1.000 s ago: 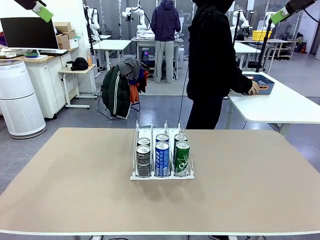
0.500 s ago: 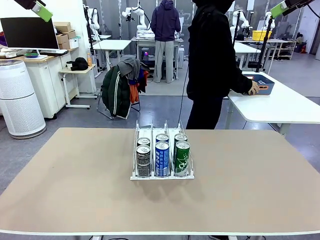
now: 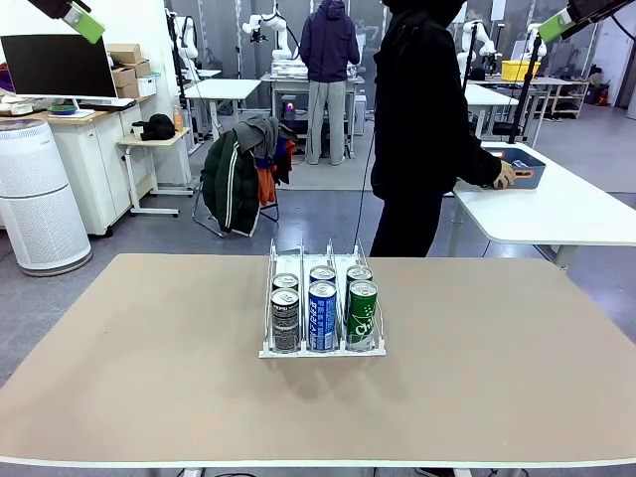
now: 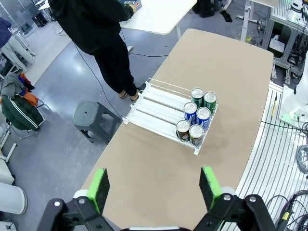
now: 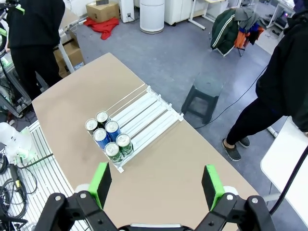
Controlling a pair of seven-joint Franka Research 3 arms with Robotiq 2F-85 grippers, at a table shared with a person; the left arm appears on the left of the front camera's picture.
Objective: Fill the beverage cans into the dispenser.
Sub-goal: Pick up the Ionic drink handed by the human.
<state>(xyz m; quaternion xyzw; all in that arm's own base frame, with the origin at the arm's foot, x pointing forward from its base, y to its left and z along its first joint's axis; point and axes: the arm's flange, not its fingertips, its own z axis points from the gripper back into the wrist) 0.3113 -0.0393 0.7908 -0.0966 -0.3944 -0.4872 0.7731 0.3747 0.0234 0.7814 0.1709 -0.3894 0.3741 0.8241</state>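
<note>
- The dispenser (image 3: 320, 351) sits in the middle of the brown table (image 3: 149, 378), its open lanes running away from the robot toward the person's side
- Six beverage cans stand in it, two deep in each of the three lanes and crowded at the end nearer the robot; the front row reads dark grey can (image 3: 285, 320), blue-and-white can (image 3: 322, 316) and green can (image 3: 362, 314), with a second can of each behind it
- In the left wrist view the stretch of each lane beyond the cans (image 4: 154, 108) lies bare; by my reckoning the rack is partly filled, with room left in every lane
- The left gripper (image 4: 155, 185) hangs high over the table, its green pads spread wide with nothing between them; it is well apart from the rack
- The right gripper (image 5: 156, 183) is likewise raised high, fingers spread and empty
- The person stands at the far side, turned to a white side table (image 3: 566, 214), one hand (image 3: 505, 176) at a blue bin (image 3: 525, 164); what the bin holds I cannot tell
- What is left, as I judge it: further cans to load behind those already in place, if more are to come; neither gripper is placed to grasp anything at this moment
</note>
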